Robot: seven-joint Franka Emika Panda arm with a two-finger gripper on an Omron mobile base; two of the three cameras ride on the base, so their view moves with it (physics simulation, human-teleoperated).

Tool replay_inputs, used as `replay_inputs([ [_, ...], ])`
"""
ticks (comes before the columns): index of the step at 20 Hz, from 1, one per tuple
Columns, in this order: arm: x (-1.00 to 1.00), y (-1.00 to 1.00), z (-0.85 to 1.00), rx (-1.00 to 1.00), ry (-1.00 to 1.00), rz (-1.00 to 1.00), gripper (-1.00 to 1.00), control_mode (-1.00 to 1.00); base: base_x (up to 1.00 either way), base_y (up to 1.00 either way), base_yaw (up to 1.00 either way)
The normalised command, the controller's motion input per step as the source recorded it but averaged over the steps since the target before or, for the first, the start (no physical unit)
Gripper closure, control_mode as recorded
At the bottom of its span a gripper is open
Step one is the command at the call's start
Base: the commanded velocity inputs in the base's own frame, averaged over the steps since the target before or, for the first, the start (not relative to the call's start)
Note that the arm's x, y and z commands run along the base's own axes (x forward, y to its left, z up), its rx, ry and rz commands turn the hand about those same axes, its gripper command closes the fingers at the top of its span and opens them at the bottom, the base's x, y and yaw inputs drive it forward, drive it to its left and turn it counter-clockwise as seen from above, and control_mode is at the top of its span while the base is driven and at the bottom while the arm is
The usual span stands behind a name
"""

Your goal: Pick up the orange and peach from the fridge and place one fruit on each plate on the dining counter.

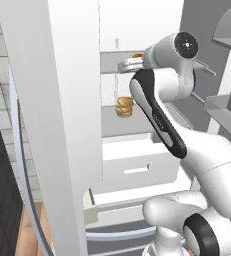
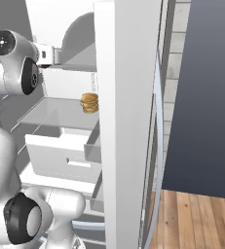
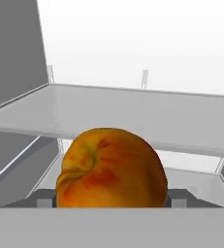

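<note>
Claw (image 3: 111, 203) clamped on the peach (image 3: 111, 167), fruit sitting between the fingers, just above a glass shelf (image 3: 133, 116) inside the fridge (image 1: 52, 100). Arm reaches in at upper-shelf height. Tan layered stack (image 1: 124, 107) sits on the shelf below, toward the far side. White drawer (image 1: 137, 167) lower down.

A matt, faintly creased peach (image 3: 111, 167) sits before translucent, glass-like shelves (image 3: 133, 114) in the fridge (image 1: 62, 100), whose smooth pale panels look like plastic or painted metal; warm wood-grain flooring (image 2: 192, 221) lies beside it.
</note>
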Motion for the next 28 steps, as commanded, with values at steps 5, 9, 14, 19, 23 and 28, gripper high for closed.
replay_inputs([
  [5,-0.77,-0.11,-0.04,0.0,0.26,0.0,1.0,-1.0,0.0,0.0,0.0],
  [9,-0.62,-0.08,-0.41,0.0,0.38,0.0,1.0,-1.0,0.0,0.0,0.0],
  [14,-0.44,0.0,-0.67,0.0,0.39,0.0,1.0,-1.0,0.0,0.0,0.0],
  [19,-0.26,-0.08,-1.0,-0.03,0.18,0.0,1.0,-1.0,0.0,0.0,0.0],
  [23,-0.01,-0.18,-1.0,-0.06,0.06,0.0,1.0,-1.0,0.0,0.0,0.0],
  [28,-0.1,-0.16,-0.68,-0.03,0.07,0.0,1.0,-1.0,0.0,0.0,0.0],
])
